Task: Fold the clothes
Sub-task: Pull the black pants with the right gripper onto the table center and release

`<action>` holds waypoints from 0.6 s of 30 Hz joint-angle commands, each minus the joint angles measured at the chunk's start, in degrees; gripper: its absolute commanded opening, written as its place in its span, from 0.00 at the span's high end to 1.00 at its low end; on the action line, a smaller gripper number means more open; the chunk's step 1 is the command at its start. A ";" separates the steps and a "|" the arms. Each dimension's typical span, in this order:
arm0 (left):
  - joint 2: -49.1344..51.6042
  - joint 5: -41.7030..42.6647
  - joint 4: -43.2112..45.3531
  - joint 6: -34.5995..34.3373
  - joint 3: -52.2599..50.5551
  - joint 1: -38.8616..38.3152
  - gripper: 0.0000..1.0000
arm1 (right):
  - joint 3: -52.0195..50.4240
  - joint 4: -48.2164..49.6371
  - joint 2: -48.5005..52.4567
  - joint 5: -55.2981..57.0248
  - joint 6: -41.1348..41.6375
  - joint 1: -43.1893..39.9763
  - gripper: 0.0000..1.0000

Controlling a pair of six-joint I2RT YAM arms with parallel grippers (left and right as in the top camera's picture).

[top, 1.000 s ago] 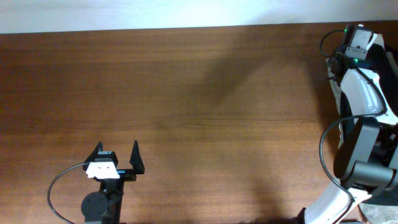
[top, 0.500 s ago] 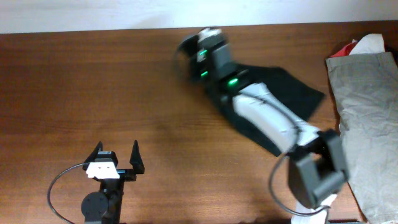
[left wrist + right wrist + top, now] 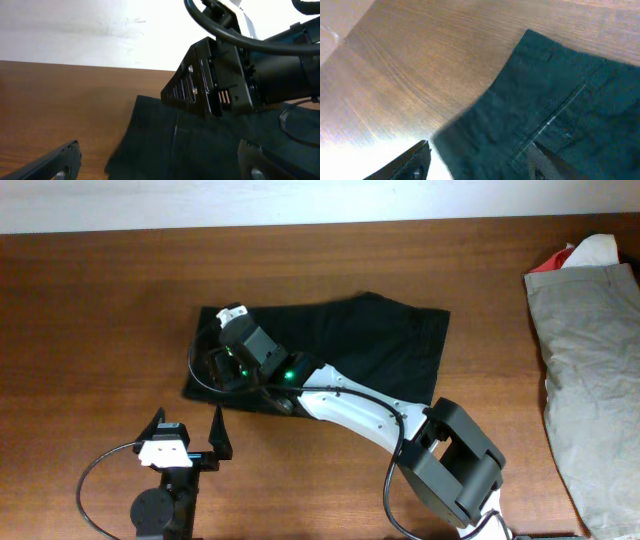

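Note:
A black garment (image 3: 370,340) lies spread flat across the middle of the table, with its waistband and fly seam in the right wrist view (image 3: 570,100). My right gripper (image 3: 218,365) hovers over the garment's left end. Its jaws stand open, one finger (image 3: 415,165) off the cloth's edge and the other over the cloth, gripping nothing. My left gripper (image 3: 188,435) rests near the front edge, just short of the garment's front left corner, wide open and empty. In the left wrist view the garment (image 3: 200,145) fills the space ahead, with the right arm's wrist (image 3: 215,75) above it.
A beige garment (image 3: 585,380) lies in a pile at the table's right edge, with red and white cloth (image 3: 580,255) at its far end. The right arm's links (image 3: 460,470) cross the front right of the table.
The right arm swept from the pile at the far right to the left, bringing the black garment to the table's middle, and its jaws have opened off the cloth. The left arm stayed still.

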 commanded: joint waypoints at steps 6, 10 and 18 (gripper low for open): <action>-0.26 0.22 -0.07 0.92 -0.35 -0.17 0.01 | 12.07 -37.09 -9.88 6.84 -2.19 -19.54 0.16; -0.26 0.22 -0.07 0.92 -0.35 -0.20 0.01 | 10.97 -59.47 -8.66 6.43 -1.73 -28.83 0.36; -0.26 0.22 -0.07 0.92 -0.35 -0.17 0.01 | -9.16 -54.95 -8.24 3.48 4.02 -32.17 0.94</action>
